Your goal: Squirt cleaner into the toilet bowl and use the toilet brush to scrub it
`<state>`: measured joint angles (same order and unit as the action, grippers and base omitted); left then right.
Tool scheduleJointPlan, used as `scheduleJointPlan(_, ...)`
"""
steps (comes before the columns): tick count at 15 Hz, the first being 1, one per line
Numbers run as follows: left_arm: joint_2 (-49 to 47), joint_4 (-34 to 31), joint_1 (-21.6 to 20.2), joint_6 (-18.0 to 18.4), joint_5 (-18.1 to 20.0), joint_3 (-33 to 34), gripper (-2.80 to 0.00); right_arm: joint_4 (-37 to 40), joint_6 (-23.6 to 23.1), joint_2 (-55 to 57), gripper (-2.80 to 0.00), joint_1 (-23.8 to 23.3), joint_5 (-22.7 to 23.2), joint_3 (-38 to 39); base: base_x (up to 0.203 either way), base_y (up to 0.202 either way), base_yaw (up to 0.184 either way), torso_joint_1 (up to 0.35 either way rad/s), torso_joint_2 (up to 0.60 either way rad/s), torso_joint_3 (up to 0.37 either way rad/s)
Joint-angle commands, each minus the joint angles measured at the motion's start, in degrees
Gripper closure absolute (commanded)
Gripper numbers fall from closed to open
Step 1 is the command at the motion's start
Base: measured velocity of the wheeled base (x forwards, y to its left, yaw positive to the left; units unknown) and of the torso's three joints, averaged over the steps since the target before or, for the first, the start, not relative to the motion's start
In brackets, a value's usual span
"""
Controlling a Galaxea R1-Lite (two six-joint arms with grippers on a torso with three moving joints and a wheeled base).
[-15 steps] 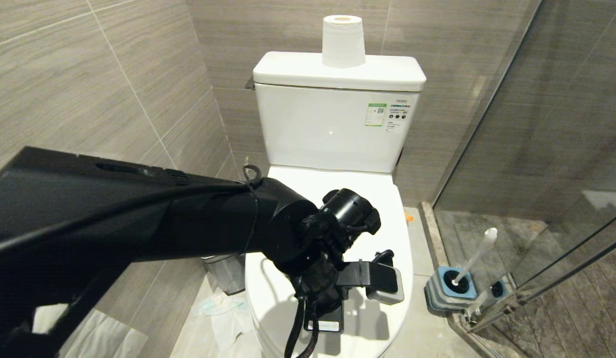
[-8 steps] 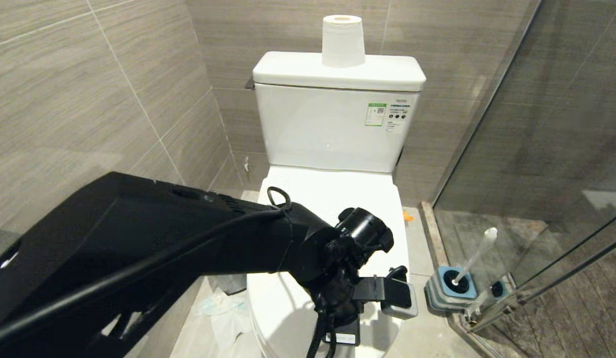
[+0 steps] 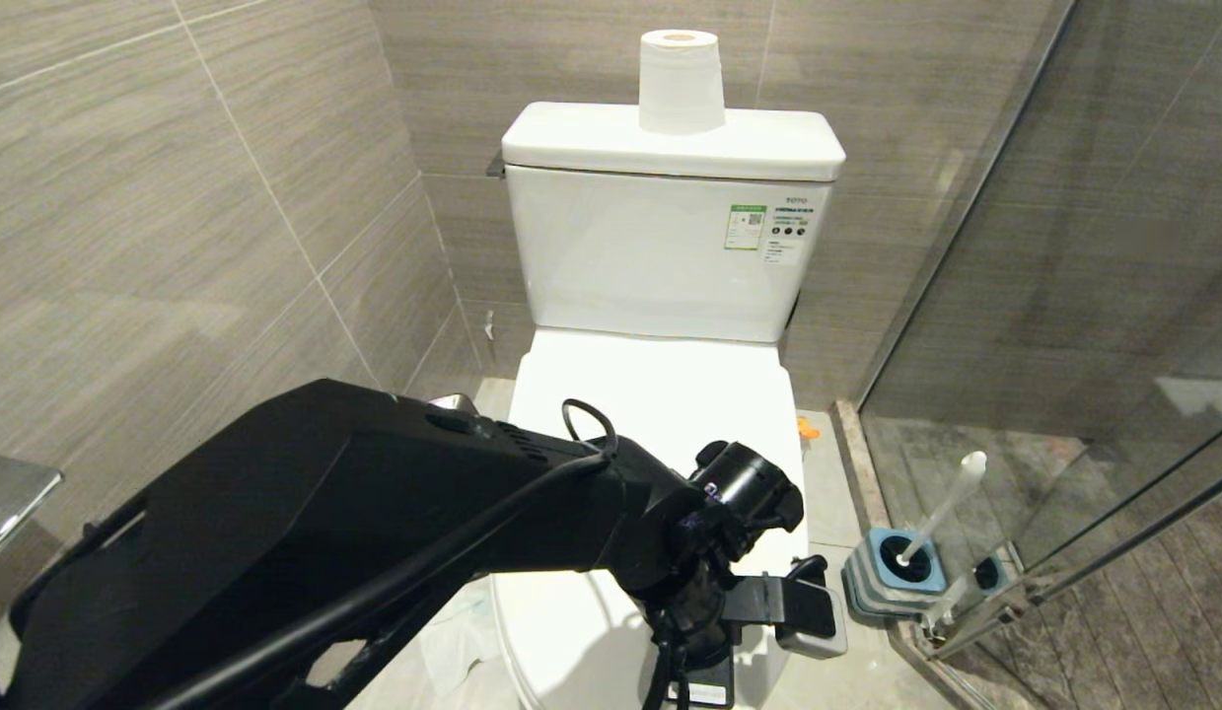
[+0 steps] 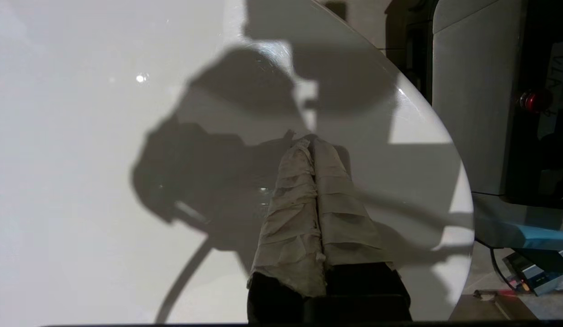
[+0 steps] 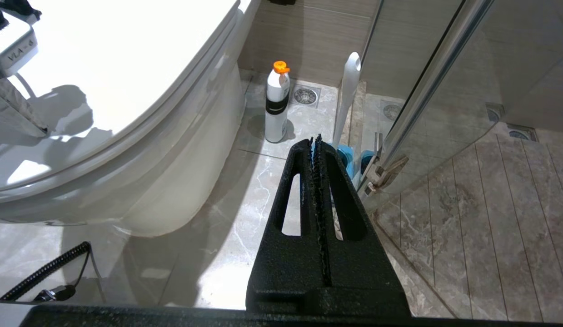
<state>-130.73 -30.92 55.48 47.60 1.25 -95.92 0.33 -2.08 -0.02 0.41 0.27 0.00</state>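
The toilet bowl (image 3: 660, 394) stands against the back wall with its white lid down, so its inside and any cleaner in it are hidden. My left arm (image 3: 472, 513) reaches over the lid's front part. The left gripper (image 4: 311, 141) is shut with nothing in it, its cloth-wrapped fingers (image 4: 299, 200) close above the lid (image 4: 81, 136) near the front rim. The toilet brush (image 3: 951, 498) leans in its blue-topped holder (image 3: 892, 572) on the floor right of the toilet. My right gripper (image 5: 315, 141) hangs shut and empty low beside the bowl (image 5: 172, 172), in line with the brush handle (image 5: 349, 91).
A white bottle with an orange cap (image 5: 276, 106) stands on the floor between the toilet and the brush holder. A paper roll (image 3: 681, 81) sits on the tank (image 3: 660, 256). A glass shower partition (image 3: 1064, 296) closes the right side, tiled wall the left. A steel bin (image 3: 453, 402) is behind my arm.
My left arm has sunk and swung toward the lid's front right, bringing the shut gripper lower over the lid. The brush and the toilet have not moved.
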Motion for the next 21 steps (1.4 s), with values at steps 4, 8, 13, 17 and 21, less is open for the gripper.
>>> scheduleJointPlan(4,-0.14,-0.13,-0.02,0.12,-0.11,-0.32,0.00,0.02,-0.02,0.02,0.00,0.02,0.00,0.00,0.000,0.000,0.000,0.000,0.00,0.000)
scheduleJointPlan(8,1.83,-0.49,0.13,0.03,-0.31,-3.58,0.00,0.02,-0.02,0.02,0.00,0.02,0.00,0.01,0.000,0.000,0.000,0.000,0.00,0.000)
scheduleJointPlan(13,7.94,-0.71,0.47,-2.26,-2.36,-9.09,0.00,0.02,-0.02,0.02,0.00,0.02,0.00,0.09,0.000,0.000,0.000,0.000,0.00,0.000)
scheduleJointPlan(17,17.13,-0.58,-0.73,-3.86,-7.87,-14.27,0.00,0.02,-0.02,0.02,0.00,0.02,0.00,0.01,0.000,0.000,0.000,0.000,0.00,0.000)
scheduleJointPlan(21,30.52,0.71,-5.18,-5.38,-14.40,-15.38,0.00,0.02,-0.02,0.02,0.00,0.02,0.00,0.09,0.000,0.000,0.000,0.000,0.00,0.000)
